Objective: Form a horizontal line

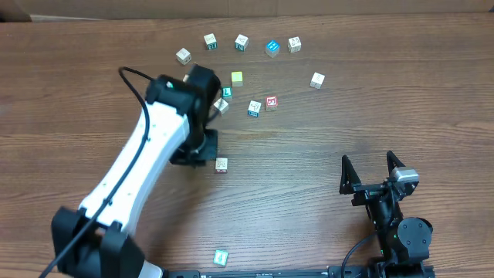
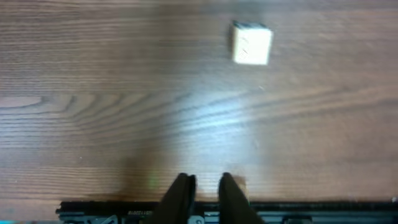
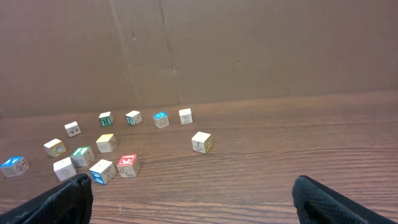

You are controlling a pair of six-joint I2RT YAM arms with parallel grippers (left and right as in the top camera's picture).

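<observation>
- Picking step: left gripper point(image 2: 206, 180), almost closed and empty, faces one cube point(image 2: 252, 43)
- Right gripper point(image 1: 368, 159) is spread wide, idle
- Next move probably needs opening, then reaching this cube

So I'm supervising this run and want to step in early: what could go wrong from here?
1. The left gripper is nearly closed, too narrow to take the lone block ahead without reopening, so it might just push it.
2. The left arm hangs close beside the middle blocks; a swing could scatter them.
</observation>
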